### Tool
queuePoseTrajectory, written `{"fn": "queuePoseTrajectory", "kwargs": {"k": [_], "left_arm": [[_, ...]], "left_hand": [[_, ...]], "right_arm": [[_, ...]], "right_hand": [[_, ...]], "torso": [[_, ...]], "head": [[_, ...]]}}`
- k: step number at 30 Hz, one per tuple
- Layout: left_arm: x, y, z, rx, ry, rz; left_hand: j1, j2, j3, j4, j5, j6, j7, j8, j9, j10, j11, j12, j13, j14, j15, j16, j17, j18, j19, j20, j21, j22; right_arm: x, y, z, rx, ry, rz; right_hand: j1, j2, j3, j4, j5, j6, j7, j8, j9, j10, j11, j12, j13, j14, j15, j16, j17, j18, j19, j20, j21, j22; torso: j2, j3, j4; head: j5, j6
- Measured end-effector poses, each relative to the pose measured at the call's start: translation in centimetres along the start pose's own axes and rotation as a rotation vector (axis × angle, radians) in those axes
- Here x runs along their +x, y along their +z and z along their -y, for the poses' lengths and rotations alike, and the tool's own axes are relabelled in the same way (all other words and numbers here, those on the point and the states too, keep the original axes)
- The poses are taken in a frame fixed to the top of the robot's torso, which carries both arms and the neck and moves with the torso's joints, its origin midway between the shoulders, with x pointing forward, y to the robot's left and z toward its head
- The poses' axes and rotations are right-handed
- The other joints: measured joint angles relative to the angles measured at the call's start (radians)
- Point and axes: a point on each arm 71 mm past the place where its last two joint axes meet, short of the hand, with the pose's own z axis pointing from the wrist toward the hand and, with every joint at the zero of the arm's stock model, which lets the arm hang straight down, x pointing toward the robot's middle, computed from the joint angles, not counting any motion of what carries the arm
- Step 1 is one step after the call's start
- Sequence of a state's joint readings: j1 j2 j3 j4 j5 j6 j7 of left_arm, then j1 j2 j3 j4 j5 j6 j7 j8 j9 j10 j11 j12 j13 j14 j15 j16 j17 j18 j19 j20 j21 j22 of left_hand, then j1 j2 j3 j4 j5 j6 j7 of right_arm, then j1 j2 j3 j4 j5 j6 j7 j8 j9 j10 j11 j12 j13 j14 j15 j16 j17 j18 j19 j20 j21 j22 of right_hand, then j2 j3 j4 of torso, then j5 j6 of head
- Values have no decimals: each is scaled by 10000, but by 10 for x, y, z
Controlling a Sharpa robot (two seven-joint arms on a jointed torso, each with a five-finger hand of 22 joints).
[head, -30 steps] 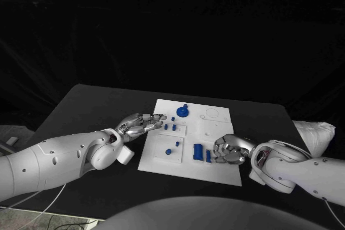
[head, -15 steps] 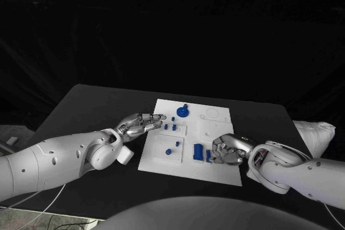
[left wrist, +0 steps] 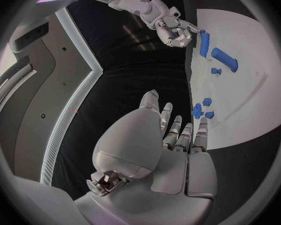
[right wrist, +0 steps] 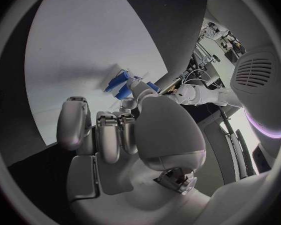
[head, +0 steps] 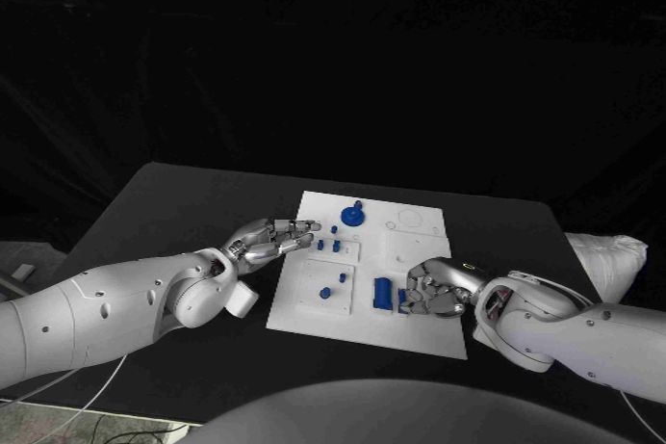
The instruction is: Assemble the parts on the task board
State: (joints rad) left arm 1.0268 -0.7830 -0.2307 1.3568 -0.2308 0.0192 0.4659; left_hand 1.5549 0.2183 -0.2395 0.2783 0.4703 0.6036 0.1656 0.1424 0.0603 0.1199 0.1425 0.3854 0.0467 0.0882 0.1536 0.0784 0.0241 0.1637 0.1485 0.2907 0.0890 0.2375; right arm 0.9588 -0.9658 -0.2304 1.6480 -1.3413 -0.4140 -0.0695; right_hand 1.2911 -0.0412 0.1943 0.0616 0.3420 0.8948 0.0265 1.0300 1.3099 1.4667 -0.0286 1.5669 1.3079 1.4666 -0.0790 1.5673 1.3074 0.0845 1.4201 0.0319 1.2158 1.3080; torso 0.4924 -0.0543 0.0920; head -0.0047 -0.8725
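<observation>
The white task board [head: 364,314] lies in the middle of the table. My right hand [head: 437,288] hovers over its near right part with its fingers curled in, close to a short blue piece [head: 404,299] that stands on the board; the right wrist view has my thumb across this blue piece [right wrist: 118,82]. A blue cylinder [head: 382,291] stands just left of it. My left hand [head: 272,238] hovers at the board's left edge, fingers stretched out and holding nothing. Its fingertips [left wrist: 201,127] stop short of some small blue pegs [left wrist: 202,108]. A round blue part [head: 352,214] sits at the far edge.
A small blue part [head: 326,292] lies on the board's near left square. Black table [head: 181,203] surrounds the board on all sides. A white bundle [head: 608,254] lies at the table's right edge, beyond my right arm.
My right hand has barely moved, its fingers still curled in close to the short blue piece. My left hand has stayed where it was.
</observation>
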Motion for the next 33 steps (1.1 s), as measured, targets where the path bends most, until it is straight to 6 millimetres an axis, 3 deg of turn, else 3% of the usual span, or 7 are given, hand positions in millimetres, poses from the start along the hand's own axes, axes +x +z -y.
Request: {"fn": "queuePoseTrajectory", "kwargs": {"k": [3,18,26,31,32,33], "left_arm": [[0,0,0,-1,0,0],[0,0,0,-7,0,-6],[0,1,0,-13,-3,-17],[1,1,0,-14,-3,-18],[1,1,0,-14,-3,-18],[1,1,0,-14,-3,-17]], "left_hand": [[0,0,0,0,0,0,0,0,0,0,0,0,0,0,0,0,0,0,0,0,0,0],[0,0,0,0,0,0,0,0,0,0,0,0,0,0,0,0,0,-1,0,0,0,-1],[0,0,0,0,0,0,0,0,0,0,0,0,0,0,0,0,0,1,0,0,0,-2],[0,0,0,1,1,0,0,0,0,0,0,0,0,0,0,0,0,0,0,0,0,-2],[0,0,28,28,38,0,0,0,0,0,0,0,0,0,0,0,0,0,0,0,0,-2],[0,0,28,29,38,0,0,0,0,0,0,0,0,0,0,0,0,0,0,0,0,-2]], "right_arm": [[0,1,0,22,-8,-5],[0,2,2,202,-35,-10],[2,3,4,428,-67,-98],[3,3,4,506,-70,-161],[3,3,5,515,-68,-159],[2,3,5,525,-59,-147]], "right_hand": [[-40,-40,-24,24,-216,-97,1,0,-1,0,0,0,0,0,0,0,0,-1,-37,-36,0,0],[120,-199,-15,15,-289,-503,3,-274,-5,-1,0,0,-2,0,1,0,-1,-1,-37,-36,-95,-2],[451,-185,174,-174,105,-860,75,-520,-5,0,1,0,-3,0,1,0,-1,-1,-75,3,-143,-3],[450,-185,203,-143,-194,-1125,106,-725,-6,0,1,0,-3,0,1,0,7,-1,-75,3,-143,-4],[450,-185,209,-125,-269,-1233,103,-809,-6,0,1,0,-3,0,1,0,7,-1,-75,3,-143,-3],[450,-185,165,-36,-412,-1561,106,-1097,-6,-1,0,0,-4,0,1,0,7,-1,-75,3,-143,-4]], "torso": [[0,0,0],[-2,0,1],[-2,0,2],[-2,0,2],[-2,0,1],[-2,0,1]], "head": [[-5,0],[-18,0],[-25,0],[-25,0],[-23,0],[-16,0]]}}
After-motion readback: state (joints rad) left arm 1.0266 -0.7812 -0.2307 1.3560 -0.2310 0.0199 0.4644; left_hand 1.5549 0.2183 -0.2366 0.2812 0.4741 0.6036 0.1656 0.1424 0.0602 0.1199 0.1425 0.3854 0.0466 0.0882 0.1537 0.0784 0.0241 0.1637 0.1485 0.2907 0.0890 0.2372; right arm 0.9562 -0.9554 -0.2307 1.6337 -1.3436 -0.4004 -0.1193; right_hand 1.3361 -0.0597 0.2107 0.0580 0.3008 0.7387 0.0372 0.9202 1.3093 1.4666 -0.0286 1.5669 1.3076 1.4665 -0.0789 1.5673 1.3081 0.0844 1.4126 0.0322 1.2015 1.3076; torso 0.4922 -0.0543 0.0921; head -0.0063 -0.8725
